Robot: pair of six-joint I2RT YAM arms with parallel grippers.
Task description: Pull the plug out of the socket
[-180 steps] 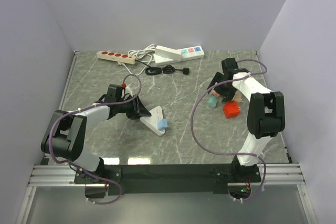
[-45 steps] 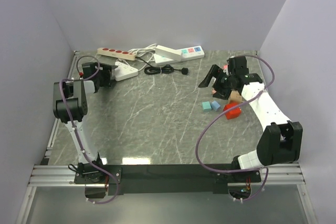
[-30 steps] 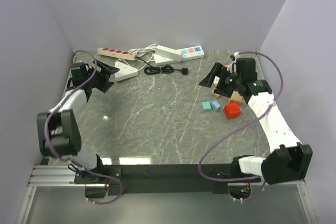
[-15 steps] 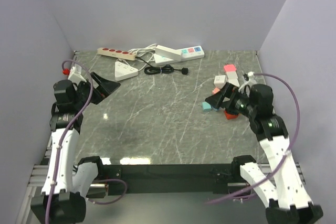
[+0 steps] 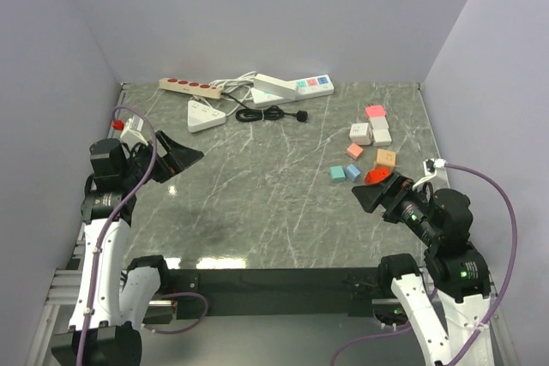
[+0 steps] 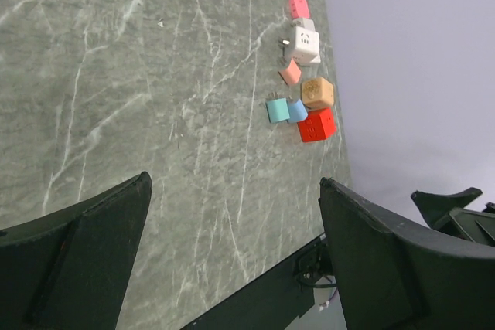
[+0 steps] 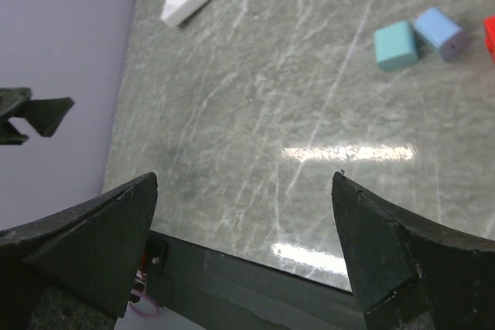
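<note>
At the back of the desk [image 5: 257, 203], the plug [image 5: 302, 115] is lying on the marble at the end of its thin black cord [image 5: 268, 113], which is coiling just to its left. It is sitting just in front of the white power strip [image 5: 296, 86], apart from it, and as far as the top view shows it is not sitting in any socket. The beige power strip [image 5: 190, 87] is lying further left along the back wall, with the white triangular adapter [image 5: 204, 114] just in front of it.

Your left hand [image 5: 178, 159] is hanging above the left side of the desk with its fingers spread wide, gripping nothing. It is well apart from the plug, and its wrist camera is looking across the marble, catching the plug at the top edge.

Your right hand [image 5: 379, 195] is hovering over the near right part of the desk, fingers likewise spread wide and holding nothing. It is well above the desk, clear of the red cube [image 5: 375, 177]. The teal block [image 5: 337, 173] and the blue block [image 5: 352, 172] are lying side by side just to the left of that cube, well apart from the plug.
</note>
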